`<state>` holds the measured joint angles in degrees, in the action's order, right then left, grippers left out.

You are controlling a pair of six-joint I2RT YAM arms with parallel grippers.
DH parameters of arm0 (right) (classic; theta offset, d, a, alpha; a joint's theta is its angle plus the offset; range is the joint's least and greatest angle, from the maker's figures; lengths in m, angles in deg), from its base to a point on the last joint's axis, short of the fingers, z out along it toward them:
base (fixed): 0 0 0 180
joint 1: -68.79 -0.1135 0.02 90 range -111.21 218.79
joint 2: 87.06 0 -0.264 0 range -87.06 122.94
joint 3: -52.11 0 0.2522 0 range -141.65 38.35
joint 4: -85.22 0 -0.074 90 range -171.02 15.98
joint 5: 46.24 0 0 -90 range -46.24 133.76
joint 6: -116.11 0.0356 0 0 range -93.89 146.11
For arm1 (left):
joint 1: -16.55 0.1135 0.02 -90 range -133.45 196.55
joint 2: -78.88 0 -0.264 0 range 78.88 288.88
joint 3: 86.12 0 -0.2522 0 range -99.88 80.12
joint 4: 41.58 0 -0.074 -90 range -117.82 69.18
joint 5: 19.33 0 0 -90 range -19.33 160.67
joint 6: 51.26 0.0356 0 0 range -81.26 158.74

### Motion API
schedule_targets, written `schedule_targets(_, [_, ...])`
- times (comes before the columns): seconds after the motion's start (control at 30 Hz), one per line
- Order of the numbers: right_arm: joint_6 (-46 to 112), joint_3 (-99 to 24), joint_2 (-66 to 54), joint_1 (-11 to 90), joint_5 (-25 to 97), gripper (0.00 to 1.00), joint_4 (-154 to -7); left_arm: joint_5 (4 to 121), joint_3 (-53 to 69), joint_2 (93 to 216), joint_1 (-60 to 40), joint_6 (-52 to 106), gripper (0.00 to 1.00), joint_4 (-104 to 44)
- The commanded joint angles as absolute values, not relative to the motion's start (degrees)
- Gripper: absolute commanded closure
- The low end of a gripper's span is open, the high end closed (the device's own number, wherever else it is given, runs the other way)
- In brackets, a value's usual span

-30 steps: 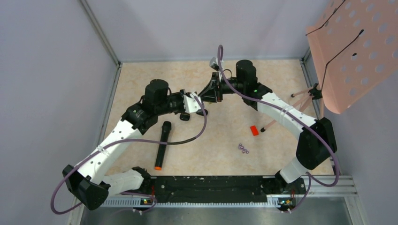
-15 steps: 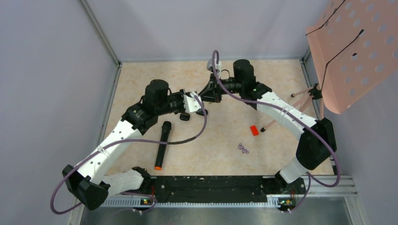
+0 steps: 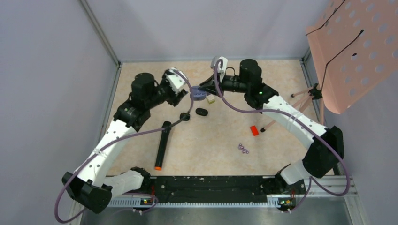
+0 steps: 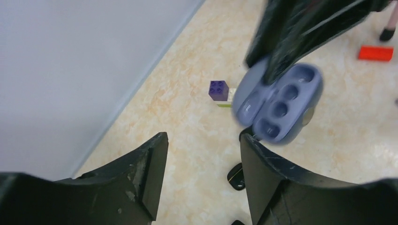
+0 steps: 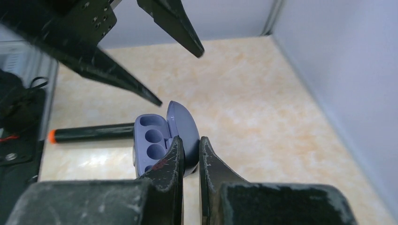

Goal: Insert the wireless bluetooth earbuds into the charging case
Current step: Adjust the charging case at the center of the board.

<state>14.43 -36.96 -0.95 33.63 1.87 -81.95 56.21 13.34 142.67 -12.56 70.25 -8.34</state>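
Between the right jaws the open charging case point(image 5: 151, 125) is pinched; the left jaws stand spread nearby.

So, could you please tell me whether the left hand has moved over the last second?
Yes. The left hand has drawn back toward the far wall and slightly left, away from the black microphone, which lies where it did.

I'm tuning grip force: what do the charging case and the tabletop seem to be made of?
Charging case: probably moulded plastic, matte lavender; smooth rounded shell, cleanly formed round wells, no glare. Tabletop: smooth beige with marbled veining, faint sheen; likely printed laminate or vinyl, though real stone cannot be ruled out.
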Motion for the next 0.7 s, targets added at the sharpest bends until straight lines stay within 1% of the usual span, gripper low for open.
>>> schedule_targets(0.0, [7.96, -35.53, -8.14, 33.11, 9.0, 1.0, -94.16, 35.86, 10.38, 139.08, 0.17, 47.42, 0.36, -13.15])
schedule_targets(0.1, [6.52, -33.59, -10.23, 32.98, 9.65, 1.0, -98.68, 21.18, 16.06, 137.46, 4.59, 41.91, 0.36, -21.61])
schedule_targets(0.17, [6.4, -33.2, -11.03, 32.81, 9.47, 1.0, -99.81, 15.2, 19.84, 136.81, 5.03, 39.07, 0.37, -30.24])
schedule_targets(0.3, [5.7, -33.11, -11.86, 31.84, 8.57, 1.0, -99.73, 7.28, 17.81, 140.45, 4.42, 36.48, 0.39, -31.46])
schedule_targets(0.43, [5.35, -33.03, -11.87, 30.8, 8.38, 1.0, -99.25, 3.21, 16.87, 143.64, 4.34, 32.96, 0.39, -36.92])
schedule_targets(0.67, [6.09, -33.2, -11.15, 29.41, 8.95, 1.0, -100.16, 2.95, 16.19, 144.93, 3.61, 32.46, 0.41, -38.74])
